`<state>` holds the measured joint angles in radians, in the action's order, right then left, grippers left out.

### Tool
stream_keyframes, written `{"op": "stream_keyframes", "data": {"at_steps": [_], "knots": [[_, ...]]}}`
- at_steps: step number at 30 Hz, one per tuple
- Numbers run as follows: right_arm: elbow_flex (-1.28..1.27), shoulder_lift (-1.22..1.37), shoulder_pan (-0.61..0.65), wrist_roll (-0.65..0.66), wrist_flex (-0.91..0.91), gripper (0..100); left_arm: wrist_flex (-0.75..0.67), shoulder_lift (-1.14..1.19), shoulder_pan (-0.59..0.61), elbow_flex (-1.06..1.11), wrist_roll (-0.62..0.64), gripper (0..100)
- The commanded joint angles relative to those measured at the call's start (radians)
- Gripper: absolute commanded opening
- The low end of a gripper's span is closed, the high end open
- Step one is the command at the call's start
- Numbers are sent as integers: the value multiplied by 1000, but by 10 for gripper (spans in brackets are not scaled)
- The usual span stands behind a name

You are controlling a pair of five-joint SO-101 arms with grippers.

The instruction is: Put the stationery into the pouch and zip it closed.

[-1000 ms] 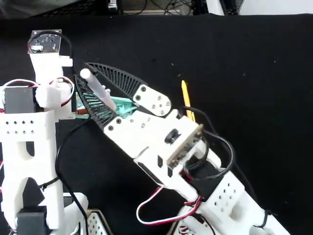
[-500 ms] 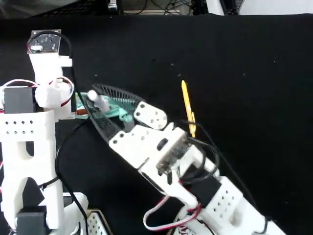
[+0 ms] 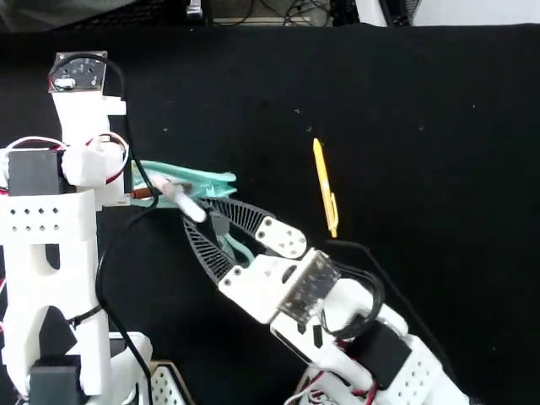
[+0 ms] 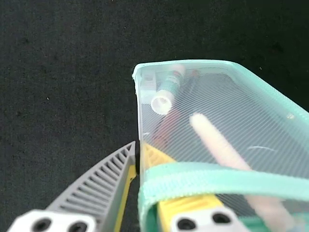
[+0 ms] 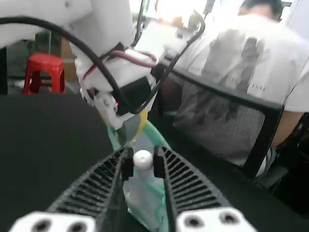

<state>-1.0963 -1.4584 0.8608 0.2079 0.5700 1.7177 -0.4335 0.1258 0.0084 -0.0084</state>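
In the high view, the left arm's body hid most of its claw, and the far-left end of the pouch [image 3: 202, 179] disappeared behind it. The left wrist view filled that in: the left gripper [image 4: 140, 154] was clenched on the pouch's teal edge band, holding it off the black table [image 3: 422, 126]. Through the clear wall there showed 1 capped marker [image 4: 166, 89], a red item too blurred to name, and a pale rod reaching inward; its lower end was cut off by the frame.

To the right of that, the right gripper [image 3: 198, 213] had its ribbed fingers clamped on the white pen [image 3: 181, 196], whose front end met the pouch. Whether that tip was inside could not be told from above. The right wrist view showed the pen's round end [image 5: 143, 158] pinched between the fingers, with the pouch [image 5: 145, 198] just beyond.

Farther right, 1 yellow pen [image 3: 325, 186] lay on the table, well apart from the left arm.

Against 1.0 s ago, the right arm had drawn back toward the near edge, the white pen had swung from pointing up-left down to the pouch, and more of the pouch was uncovered. The yellow pen had not moved.
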Motion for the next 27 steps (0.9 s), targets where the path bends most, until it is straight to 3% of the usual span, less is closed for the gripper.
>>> {"op": "stream_keyframes", "data": {"at_steps": [1, 8, 12, 15, 17, 22, 27], "knots": [[174, 128, 9, 0, 129, 253, -12, 3, -5, 2, 0, 32], [513, 453, 6, 2, 232, 210, -12, 3, -5, 2, 0, 32], [654, 503, -15, 2, 259, 208, -12, 3, -4, 2, 0, 32], [763, 452, -121, 2, 331, 208, -12, 3, -4, 2, 0, 32], [814, 427, -256, -6, 399, 203, -12, 3, -4, 2, 0, 32], [753, 487, -549, 0, 601, 98, -12, 3, -4, 2, 0, 32], [565, 713, -694, 0, 548, 123, -12, 3, -4, 2, 0, 32]]}}
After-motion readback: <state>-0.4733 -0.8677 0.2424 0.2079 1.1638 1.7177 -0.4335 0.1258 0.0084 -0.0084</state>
